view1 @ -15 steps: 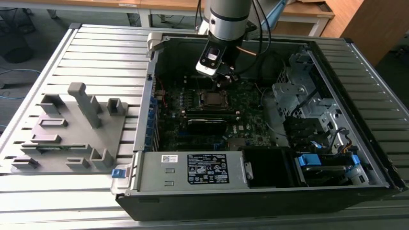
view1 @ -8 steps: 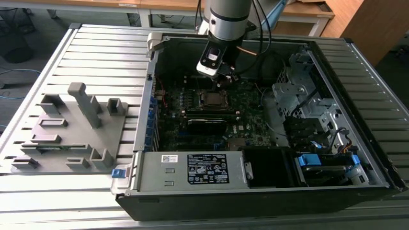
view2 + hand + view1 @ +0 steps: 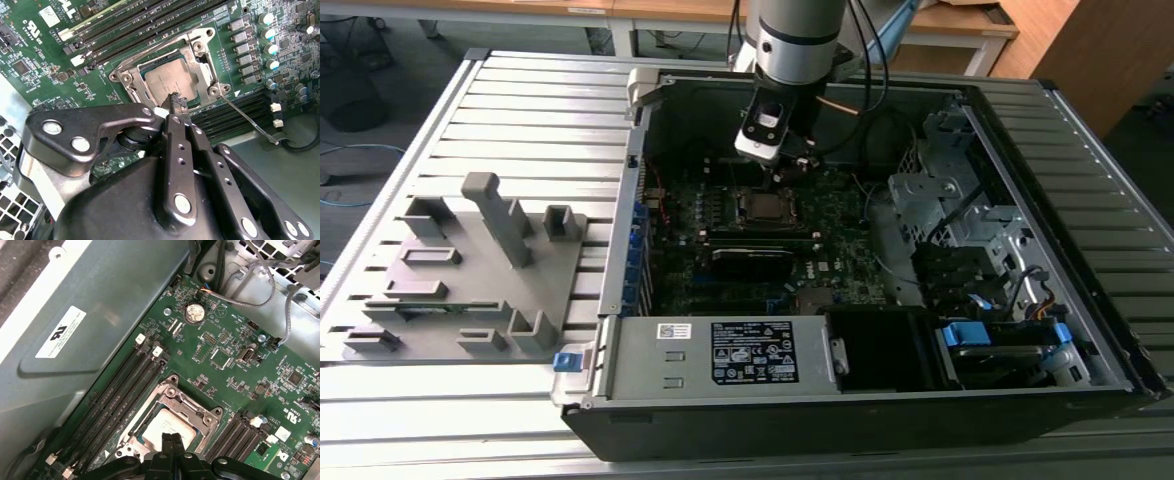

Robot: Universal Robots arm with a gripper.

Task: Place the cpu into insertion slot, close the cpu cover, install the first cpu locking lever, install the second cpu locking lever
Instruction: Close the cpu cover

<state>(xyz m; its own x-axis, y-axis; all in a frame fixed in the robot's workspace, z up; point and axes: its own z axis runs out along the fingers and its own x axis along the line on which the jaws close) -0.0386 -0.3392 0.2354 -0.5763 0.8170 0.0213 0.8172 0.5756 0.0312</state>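
Since the grey square cpu (image 3: 167,82) lay under the silver-frame cpu cover (image 3: 201,75), the black hand (image 3: 176,102), pinched closed and holding nothing, likely acted as a pusher.

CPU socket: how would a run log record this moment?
cpu in insertion slot | cpu cover down | pincer shut, tip at cpu edge | one locking lever swung out

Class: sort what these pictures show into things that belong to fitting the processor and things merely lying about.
Belong to the job:
cpu
cpu cover
locking lever
pincer

Merely lying about:
memory slots
coin battery
grey moulded tray beside the case
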